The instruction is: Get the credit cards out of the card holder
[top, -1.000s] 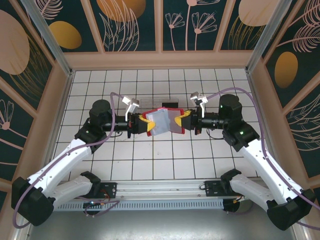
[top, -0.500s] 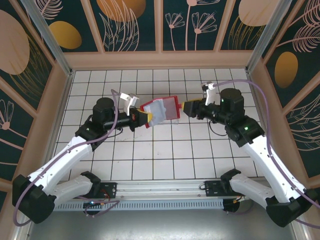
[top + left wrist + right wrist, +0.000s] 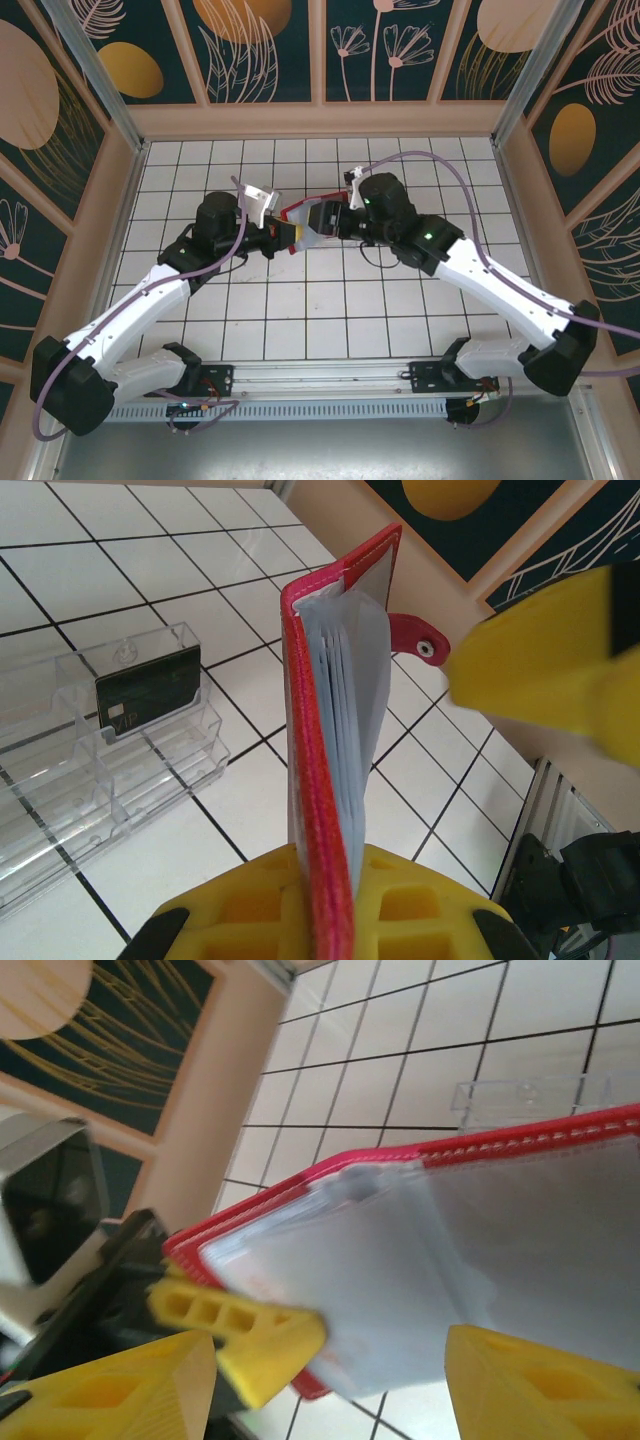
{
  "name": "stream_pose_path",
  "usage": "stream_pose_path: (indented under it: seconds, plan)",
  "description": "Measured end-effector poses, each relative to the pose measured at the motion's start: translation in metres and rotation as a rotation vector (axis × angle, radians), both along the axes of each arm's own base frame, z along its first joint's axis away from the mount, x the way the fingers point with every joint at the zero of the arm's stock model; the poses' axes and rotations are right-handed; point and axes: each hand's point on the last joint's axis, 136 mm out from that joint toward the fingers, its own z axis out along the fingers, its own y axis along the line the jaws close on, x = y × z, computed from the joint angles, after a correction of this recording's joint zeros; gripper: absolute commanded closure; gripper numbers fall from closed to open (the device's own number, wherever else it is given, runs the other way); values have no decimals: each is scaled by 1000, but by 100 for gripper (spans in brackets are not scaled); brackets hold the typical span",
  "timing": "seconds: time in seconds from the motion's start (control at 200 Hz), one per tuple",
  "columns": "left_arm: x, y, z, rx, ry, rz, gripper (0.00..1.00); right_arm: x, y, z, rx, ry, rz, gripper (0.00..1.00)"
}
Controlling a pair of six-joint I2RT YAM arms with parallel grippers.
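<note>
Left wrist view: the left gripper [image 3: 325, 885] is clamped on the lower edge of the card holder [image 3: 318, 730], which stands on edge, its long axis running up and away from the fingers and its grey sleeves [image 3: 350, 700] fanned toward the right arm. Right wrist view: the right gripper [image 3: 330, 1380], the nearer free one, has its jaws apart on either side of those sleeves. No credit cards can be made out inside them through the blur; one dark card [image 3: 150, 690] stands in the clear tray [image 3: 60, 780] beyond.
</note>
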Motion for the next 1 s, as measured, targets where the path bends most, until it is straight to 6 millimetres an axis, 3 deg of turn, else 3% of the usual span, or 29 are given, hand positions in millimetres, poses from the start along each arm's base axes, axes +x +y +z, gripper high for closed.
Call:
stream_pose_path:
  seconds: [0.165,0.345,0.605,0.766,0.996]
  plan:
    - [-1,0,-2,4,6,0,100,18,15,-13,-18,51,-59,31]
    - [-1,1,-4,14,7,2,100,24,27,-15,-14,73,-79,30]
    - [-4,6,-1,21,2,11,100,27,25,-17,-23,78,-112,38]
    - [-9,7,3,10,-9,7,100,25,18,-12,-15,60,-134,49]
    - [-12,7,7,-5,-6,3,100,21,11,-5,5,38,-136,74]
